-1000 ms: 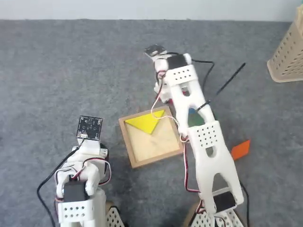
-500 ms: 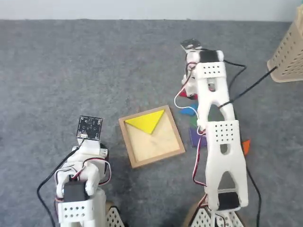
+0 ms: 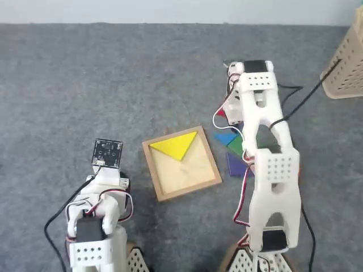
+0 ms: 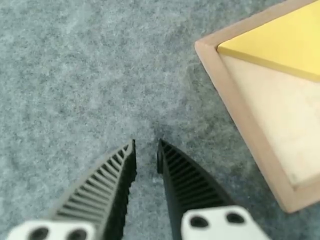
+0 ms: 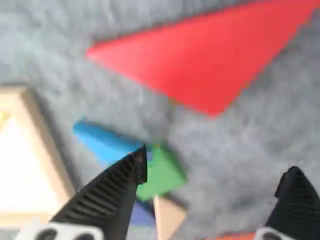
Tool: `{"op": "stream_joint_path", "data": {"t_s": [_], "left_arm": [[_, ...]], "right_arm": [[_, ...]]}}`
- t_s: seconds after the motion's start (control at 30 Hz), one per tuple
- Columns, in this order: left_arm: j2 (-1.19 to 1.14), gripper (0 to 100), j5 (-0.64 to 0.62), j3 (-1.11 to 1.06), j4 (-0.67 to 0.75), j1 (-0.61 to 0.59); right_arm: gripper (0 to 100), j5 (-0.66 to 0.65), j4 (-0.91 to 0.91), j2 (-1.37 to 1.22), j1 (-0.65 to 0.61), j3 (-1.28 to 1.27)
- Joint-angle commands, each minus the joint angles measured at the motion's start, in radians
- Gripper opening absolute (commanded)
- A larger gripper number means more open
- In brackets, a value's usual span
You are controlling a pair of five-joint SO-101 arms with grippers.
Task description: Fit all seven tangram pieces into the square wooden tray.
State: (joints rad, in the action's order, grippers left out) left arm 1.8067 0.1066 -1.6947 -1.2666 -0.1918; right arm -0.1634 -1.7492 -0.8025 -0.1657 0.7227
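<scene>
Quick status from us. The tray [image 3: 190, 167] has one piece in it so far, the yellow triangle [image 3: 173, 146]. It lies flat with its long edge against the rim on the side away from the arms. We'd guess that's on purpose, since it leaves the rest of the floor as one open patch for the other six.

The loose pieces sit in a cluster on the carpet [image 3: 85, 73] just beside the tray, on the right arm's side. There's a blue piece [image 5: 102, 140] with a green piece [image 5: 162, 172] butted up to it, a purple piece [image 3: 234, 164] close by, and the red triangle [image 5: 200, 65] a bit farther from the tray.

The right gripper [image 5: 218, 167] hangs over that cluster, jaws spread wide with nothing between them. We read that as lining up on the big red triangle, so the wide opening makes sense.

The left gripper [image 4: 146, 150] sits low over bare carpet near a tray corner on the opposite side, jaws pinched nearly together on nothing. We reckon it's just parked out of the way.

On labels, the small circuit board [image 3: 107, 153] on the left arm has markings too tiny to read, and we can't make out any writing on the tray or pieces.
</scene>
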Motion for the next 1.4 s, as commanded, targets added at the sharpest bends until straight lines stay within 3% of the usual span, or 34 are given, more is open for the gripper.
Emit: {"op": "stream_joint_path", "data": {"t_s": [0.0, 0.27, 0.5, 0.8, 0.93, 1.37], "left_arm": [[0.021, 7, -0.008, 0.01, 0.0, 0.002], [0.021, 7, -0.008, 0.01, 0.0, 0.002], [0.021, 7, -0.008, 0.01, 0.0, 0.002], [0.021, 7, -0.008, 0.01, 0.0, 0.002], [0.021, 7, -0.008, 0.01, 0.0, 0.002], [0.021, 7, -0.008, 0.01, 0.0, 0.002]], "right_arm": [[38.3, -0.012, 0.035, 0.231, 0.008, -0.046], [38.3, -0.305, 0.375, 0.248, 0.012, -0.049], [38.2, -0.31, 0.604, 0.021, -0.001, -0.044], [38.1, -0.359, 0.367, -0.047, 0.053, -0.043], [38.0, -0.321, 0.278, -0.042, 0.108, -0.043], [37.9, -0.301, 0.137, -0.019, 0.263, -0.051]]}}
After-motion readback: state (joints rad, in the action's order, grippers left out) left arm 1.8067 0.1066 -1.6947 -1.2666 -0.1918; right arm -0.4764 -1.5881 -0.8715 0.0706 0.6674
